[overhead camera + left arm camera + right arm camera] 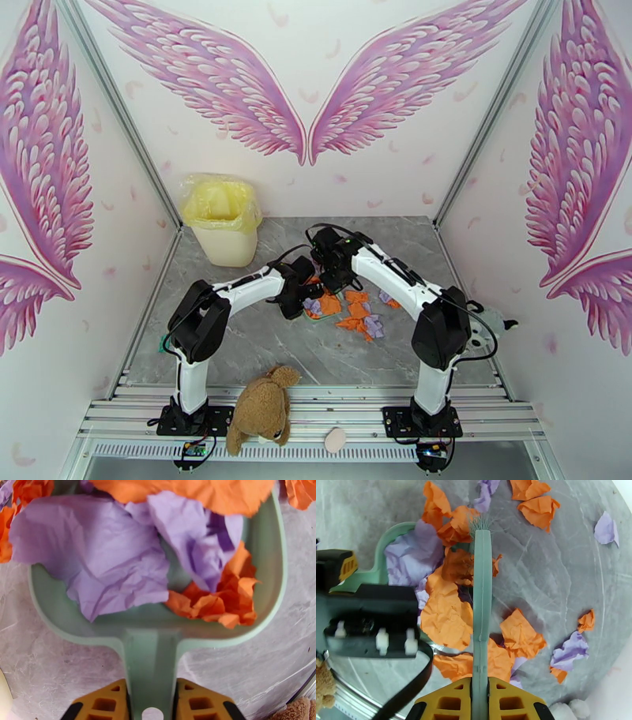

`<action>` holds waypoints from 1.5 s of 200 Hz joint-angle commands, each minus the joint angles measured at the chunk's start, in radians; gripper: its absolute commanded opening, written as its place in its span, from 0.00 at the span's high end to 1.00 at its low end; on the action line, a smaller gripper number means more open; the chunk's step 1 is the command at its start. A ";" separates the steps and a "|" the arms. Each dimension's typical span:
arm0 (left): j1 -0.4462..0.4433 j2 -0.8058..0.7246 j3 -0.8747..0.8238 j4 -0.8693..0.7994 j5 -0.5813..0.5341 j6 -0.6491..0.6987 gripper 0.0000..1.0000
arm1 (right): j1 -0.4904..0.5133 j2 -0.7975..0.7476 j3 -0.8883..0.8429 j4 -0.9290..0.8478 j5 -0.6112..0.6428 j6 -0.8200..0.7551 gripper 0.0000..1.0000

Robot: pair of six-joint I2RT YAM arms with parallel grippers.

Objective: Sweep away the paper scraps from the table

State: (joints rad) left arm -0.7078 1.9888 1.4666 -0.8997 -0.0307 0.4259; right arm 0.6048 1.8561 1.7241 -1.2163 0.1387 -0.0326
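My left gripper (pixel 150 695) is shut on the handle of a mint-green dustpan (pixel 272 578). Wrinkled light-purple and orange paper scraps (pixel 118 559) lie in the pan. My right gripper (pixel 480 695) is shut on a mint-green brush (pixel 482 598), whose bristles (pixel 480 521) rest among scraps at the pan's mouth. More paper scraps (pixel 521 632) lie loose on the grey marble table (pixel 553 567) to the brush's right. From above, both grippers meet mid-table, the left gripper (pixel 296 294) beside the right gripper (pixel 332 268), with paper scraps (pixel 359 314) just in front of them.
A pale yellow bin (pixel 223 219) lined with a bag stands at the back left. A brown plush toy (pixel 261 406) lies on the front rail between the arm bases. A small grey-white toy (pixel 491 322) sits at the table's right edge.
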 commanded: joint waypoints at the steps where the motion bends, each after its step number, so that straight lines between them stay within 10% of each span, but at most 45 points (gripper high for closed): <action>1: -0.003 -0.007 -0.008 0.021 0.019 -0.003 1.00 | -0.019 -0.056 0.061 -0.067 0.018 0.035 0.99; 156: -0.043 -0.155 -0.206 -0.001 0.004 0.008 1.00 | -0.291 0.010 0.079 -0.072 0.497 -0.013 1.00; 300: -0.161 -0.208 -0.282 -0.027 -0.010 -0.004 1.00 | -0.317 -0.010 -0.244 0.037 0.436 0.017 1.00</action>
State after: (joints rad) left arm -0.8429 1.7432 1.1709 -0.9058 -0.0269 0.4259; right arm 0.2943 1.8977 1.5211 -1.2045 0.6022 -0.0265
